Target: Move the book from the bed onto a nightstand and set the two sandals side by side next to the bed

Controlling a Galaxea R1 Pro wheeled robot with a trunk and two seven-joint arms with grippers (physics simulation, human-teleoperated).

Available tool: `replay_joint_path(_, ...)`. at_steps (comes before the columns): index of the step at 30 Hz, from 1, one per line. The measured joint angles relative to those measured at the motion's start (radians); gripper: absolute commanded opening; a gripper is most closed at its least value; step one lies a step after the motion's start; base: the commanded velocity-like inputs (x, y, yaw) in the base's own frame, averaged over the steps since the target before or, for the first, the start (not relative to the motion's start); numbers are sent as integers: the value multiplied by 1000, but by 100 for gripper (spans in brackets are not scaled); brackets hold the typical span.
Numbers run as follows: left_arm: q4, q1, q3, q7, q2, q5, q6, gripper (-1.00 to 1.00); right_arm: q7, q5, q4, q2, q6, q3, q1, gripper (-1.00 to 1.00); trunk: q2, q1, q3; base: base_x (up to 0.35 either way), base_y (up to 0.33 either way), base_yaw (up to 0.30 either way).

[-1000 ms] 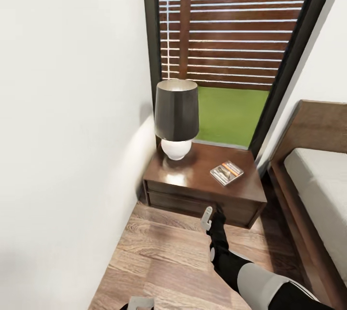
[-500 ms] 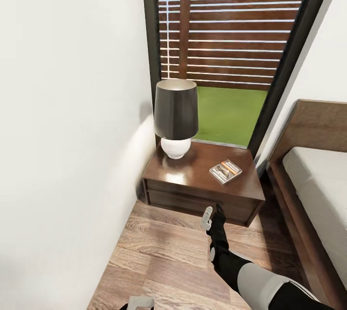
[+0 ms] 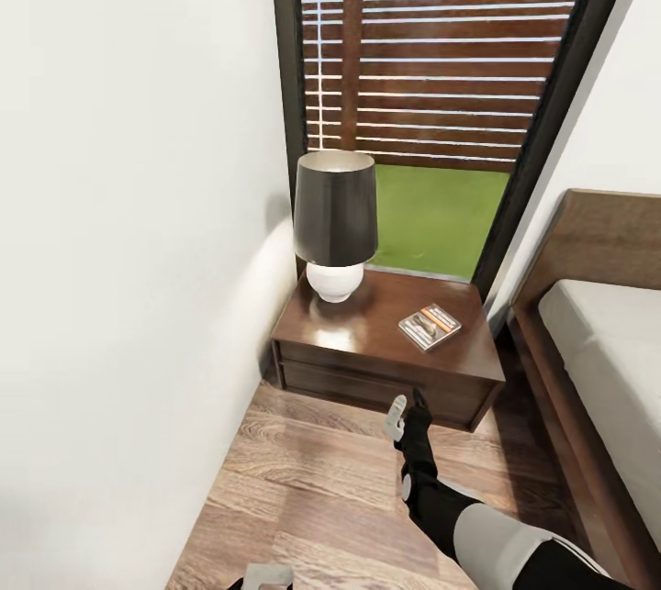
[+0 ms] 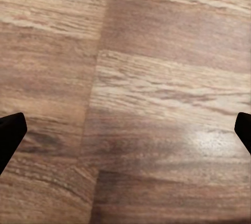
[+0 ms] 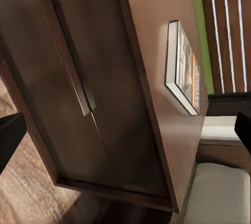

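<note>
The book (image 3: 430,327), dark grey with orange and white bands, lies flat on the top of the dark brown nightstand (image 3: 367,338), toward its right side; in the right wrist view the book (image 5: 185,67) rests near the top's edge. My right gripper (image 3: 407,405) hovers open just in front of the nightstand's drawer front (image 5: 78,93), empty and below the top. The left gripper (image 4: 125,132) is open over bare plank floor. To the right is the bed (image 3: 601,342), with its grey mattress and brown headboard. The sandals are out of view.
A lamp (image 3: 335,223) with a dark shade and white base stands on the nightstand's left half. A white wall (image 3: 119,250) runs close along the left. Behind the nightstand is a dark-framed window (image 3: 431,67) with fence and grass. A narrow strip of floor (image 3: 321,480) runs between wall and bed.
The whole picture has shifted slightly, so the camera moved. My right gripper has sunk a touch lower in front of the nightstand. The book lies where it was.
</note>
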State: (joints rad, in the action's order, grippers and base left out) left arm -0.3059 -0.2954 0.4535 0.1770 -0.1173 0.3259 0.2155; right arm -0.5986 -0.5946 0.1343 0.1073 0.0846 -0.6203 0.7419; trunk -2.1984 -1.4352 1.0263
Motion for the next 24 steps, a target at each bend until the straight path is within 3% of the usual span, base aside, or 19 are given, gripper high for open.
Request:
replay_joint_path(1,0,0,0,0,0,0,0,100,1,11,-1,-2,-21,2,-1,100,7,4,-3,0,0,0)
replay_joint_path(3,0,-1,1,4,-1,0,-4,100,9,85,-4,-6,-67,5,-3,100,21,11,-9,0,0,0)
replay_joint_path(4,0,-1,1,6,-1,1,-5,100,14,102,-5,-6,-77,5,-3,100,28,15,-12,0,0,0)
replay_joint_path(10,0,-1,1,12,-1,5,-10,100,101,254,-12,-8,-151,8,-15,100,70,38,-31,0,0,0)
replay_joint_path(11,0,-1,1,12,-1,6,-10,100,127,307,-17,-8,-164,9,-19,100,77,42,-34,0,0,0)
replay_joint_path(13,0,-1,1,12,-1,7,-10,100,148,362,-22,-8,-173,7,-22,100,91,50,-41,0,0,0)
replay_joint_path(14,0,-1,1,12,-1,7,-11,100,161,409,-26,-8,-179,8,-26,100,98,54,-44,0,0,0)
replay_joint_path(18,0,-1,1,16,-1,9,-12,100,174,510,-33,-8,-195,10,-43,100,126,69,-56,0,0,0)
replay_joint_path(23,0,-1,-4,19,-1,10,-12,100,178,605,-36,-8,-216,21,-60,100,161,88,-72,0,0,0)
replay_joint_path(24,0,-1,-6,19,0,10,-12,100,181,654,-40,-8,-223,29,-64,100,168,92,-75,0,0,0)
